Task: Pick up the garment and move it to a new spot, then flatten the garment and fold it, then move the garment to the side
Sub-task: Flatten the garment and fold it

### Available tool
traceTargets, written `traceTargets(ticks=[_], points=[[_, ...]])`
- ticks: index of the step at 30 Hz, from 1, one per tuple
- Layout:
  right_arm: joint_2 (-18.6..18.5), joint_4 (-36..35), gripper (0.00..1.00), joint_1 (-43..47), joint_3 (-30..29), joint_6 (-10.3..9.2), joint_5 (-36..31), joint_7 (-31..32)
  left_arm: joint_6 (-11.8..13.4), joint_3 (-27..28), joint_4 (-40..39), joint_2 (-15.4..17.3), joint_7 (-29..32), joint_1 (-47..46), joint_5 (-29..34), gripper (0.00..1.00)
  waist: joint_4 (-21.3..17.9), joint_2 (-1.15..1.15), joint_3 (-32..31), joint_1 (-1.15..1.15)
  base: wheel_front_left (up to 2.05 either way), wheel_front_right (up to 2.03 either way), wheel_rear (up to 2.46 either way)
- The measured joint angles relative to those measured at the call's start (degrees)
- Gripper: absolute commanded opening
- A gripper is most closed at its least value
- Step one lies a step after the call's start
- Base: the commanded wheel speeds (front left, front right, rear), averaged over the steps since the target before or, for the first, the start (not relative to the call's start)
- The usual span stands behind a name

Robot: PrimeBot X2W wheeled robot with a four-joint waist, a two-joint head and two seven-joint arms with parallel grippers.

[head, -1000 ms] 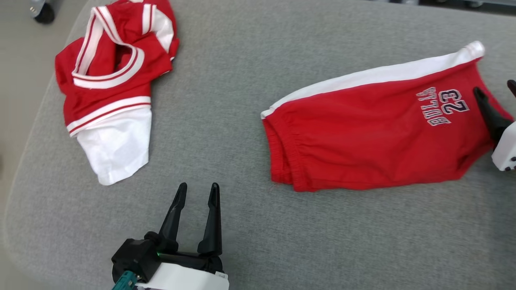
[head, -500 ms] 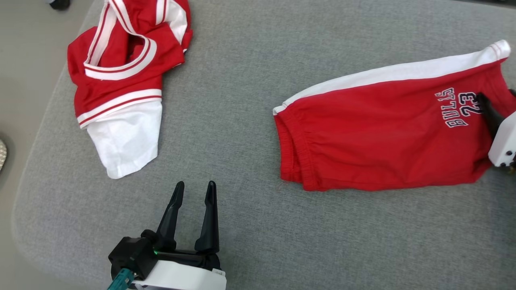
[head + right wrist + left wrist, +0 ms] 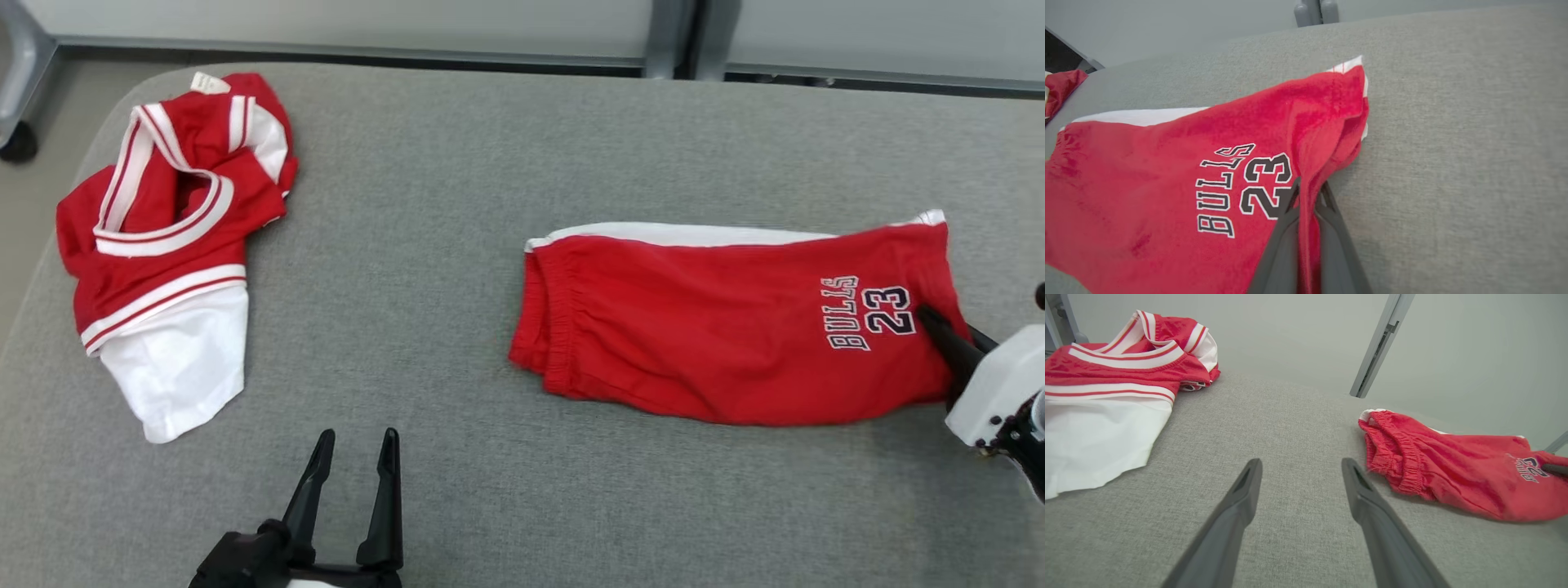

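Right gripper (image 3: 1309, 187) jaws, apart a second ago, now pinch red fabric "BULLS 23" shorts (image 3: 718, 327) by the hem.
Left gripper (image 3: 357, 437) jaws stand wide, empty.

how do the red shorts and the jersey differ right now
The shorts lie fairly flat at the right; the jersey sits crumpled at the left. The right gripper has its jaws shut on a fold of the shorts; nothing touches the jersey. The shorts show a BULLS 23 print; the jersey shows striped trim and a white panel. Both are red and white, on the grey padded surface.
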Motion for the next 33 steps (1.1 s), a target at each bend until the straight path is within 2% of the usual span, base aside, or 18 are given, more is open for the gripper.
traceTargets(ticks=[7,13,17,20,23,27,30,33], points=[[-1.46,2.26,0.0,2.6,-5.91,0.0,1.98,-0.12,-0.88,1.34,0.0,0.2,0.0,3.09,0.93,1.0,-4.08,0.0,-2.77,0.0,0.0,0.0,0.0],[-6.81,3.44,0.0,4.23,-12.29,-0.01,1.37,-0.68,-1.22,0.96,-0.09,-0.48,0.0,3.62,1.3,1.0,-4.25,0.0,-3.35,0.0,0.0,0.0,0.0],[-9.79,-2.43,0.0,4.66,-13.92,-0.01,1.51,0.12,-1.48,1.04,0.02,-0.88,0.0,4.02,1.01,1.0,-3.54,0.0,-3.27,0.0,0.0,0.0,0.0],[-10.6,-9.26,0.0,4.85,-12.26,-0.01,1.65,2.24,-1.89,1.22,0.33,-1.09,0.01,4.39,0.9,1.0,-3.27,0.0,-3.44,0.0,0.0,0.0,0.0],[-9.13,-16.21,0.0,4.98,-7.76,-0.01,1.65,5.22,-1.97,1.27,0.58,-1.18,0.01,4.41,0.89,1.0,-2.96,0.0,-3.74,-0.01,0.0,0.0,0.0],[-4.23,-22.14,0.0,5.2,0.0,-0.01,1.13,8.7,-1.99,1.15,0.54,-1.34,0.01,4.17,0.71,1.0,-2.13,0.0,-3.7,0.0,0.0,0.0,0.0],[0.47,-21.85,0.0,3.8,3.89,-0.01,-1.0,9.44,-2.32,0.84,0.92,-1.41,0.0,3.38,0.66,1.0,-1.4,0.0,-3.42,0.0,0.0,0.0,0.0],[4.65,-18.64,0.0,1.02,6.26,-0.01,-3.8,9.43,-2.47,0.75,1.58,-1.43,0.0,3.0,0.04,1.0,-0.4,0.0,-3.1,0.0,0.0,0.0,0.0]])
